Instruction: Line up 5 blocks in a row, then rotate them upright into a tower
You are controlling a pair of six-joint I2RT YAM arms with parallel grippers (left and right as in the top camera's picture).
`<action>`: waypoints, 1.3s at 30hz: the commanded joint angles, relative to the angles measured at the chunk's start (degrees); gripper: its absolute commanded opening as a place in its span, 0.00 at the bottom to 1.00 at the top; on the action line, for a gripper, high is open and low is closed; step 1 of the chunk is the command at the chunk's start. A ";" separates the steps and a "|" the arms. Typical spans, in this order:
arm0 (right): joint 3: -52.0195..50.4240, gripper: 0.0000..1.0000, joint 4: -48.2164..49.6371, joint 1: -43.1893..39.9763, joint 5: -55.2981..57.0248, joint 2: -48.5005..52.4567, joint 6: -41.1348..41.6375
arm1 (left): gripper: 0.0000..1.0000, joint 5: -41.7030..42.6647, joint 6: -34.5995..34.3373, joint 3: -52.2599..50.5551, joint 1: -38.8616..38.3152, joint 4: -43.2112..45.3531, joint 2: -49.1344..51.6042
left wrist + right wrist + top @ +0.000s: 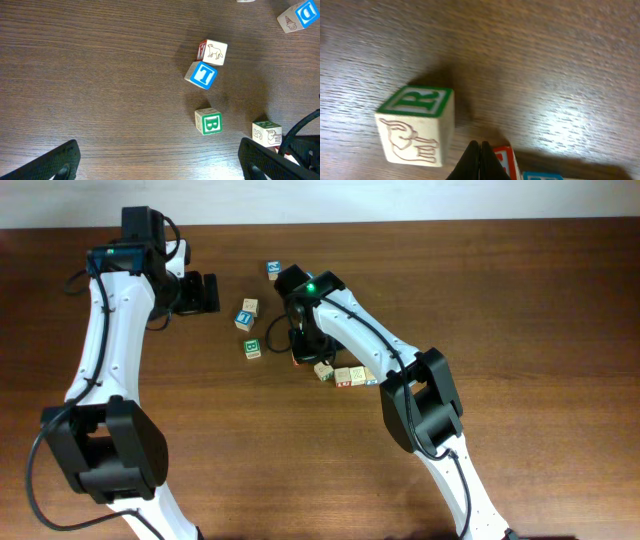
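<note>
Brown wood-grain table (540, 290) carries the alphabet blocks (252, 347), scattered across its middle. My right gripper (480, 159) points down at the tabletop with its fingers pressed flat together and nothing between them. The tips sit just beside a green R block (415, 125), which stands upright with a drawn animal on its near face. On the other side of the tips is a red-marked block (503, 159), and next to that a blue-marked block (542, 176) at the frame's bottom edge. From overhead, these 3 lie in a short row just beside the right gripper. My left gripper (203, 292) is spread wide and holds nothing, toward the table's far left and well apart from that row. Its wrist camera shows a dog block (216, 52) touching a blue-lettered block (202, 75) at a corner, with a green B block (210, 121) nearer the fingers. A green-edged block with a 5 (267, 134) sits just beside black cabling (300, 129), and a blue D block (299, 15) is in the top corner.
</note>
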 commanded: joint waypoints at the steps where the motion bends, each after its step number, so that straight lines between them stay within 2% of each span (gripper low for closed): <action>1: -0.37 0.05 -1.29 0.04 2.38 0.13 1.84 | 0.99 -0.22 -0.74 0.87 -0.02 -0.07 0.50; 7: -0.37 0.04 -2.19 0.04 3.67 0.13 5.29 | 0.99 -0.22 -0.74 0.87 -0.02 -0.07 0.50; 18: -0.35 0.04 -3.98 0.00 3.63 0.13 6.54 | 0.99 -0.22 -0.74 0.87 -0.02 -0.07 0.50; 19: -0.33 0.06 -3.48 -0.02 3.63 0.13 6.54 | 0.99 -0.22 -0.74 0.87 -0.02 -0.07 0.50; 22: 2.54 0.23 -2.12 -0.48 2.93 0.13 3.85 | 0.99 -0.22 -0.74 0.87 -0.02 -0.07 0.50; 25: 6.69 0.27 1.40 -0.66 2.75 0.11 1.29 | 0.99 -0.22 -0.74 0.87 -0.02 -0.07 0.50; 31: 5.90 0.25 10.56 0.13 1.22 0.26 1.33 | 0.99 -0.22 -0.74 0.87 -0.02 -0.07 0.50; 35: 3.93 0.16 12.90 0.15 -0.35 0.39 1.77 | 0.99 -0.22 -0.74 0.87 -0.02 -0.07 0.50; 37: 3.21 0.06 13.09 0.15 -0.92 0.48 1.77 | 0.99 -0.22 -0.74 0.87 -0.02 -0.07 0.50; 39: 3.17 0.05 13.09 0.17 -0.94 0.50 1.75 | 0.99 -0.22 -0.74 0.87 -0.02 -0.07 0.50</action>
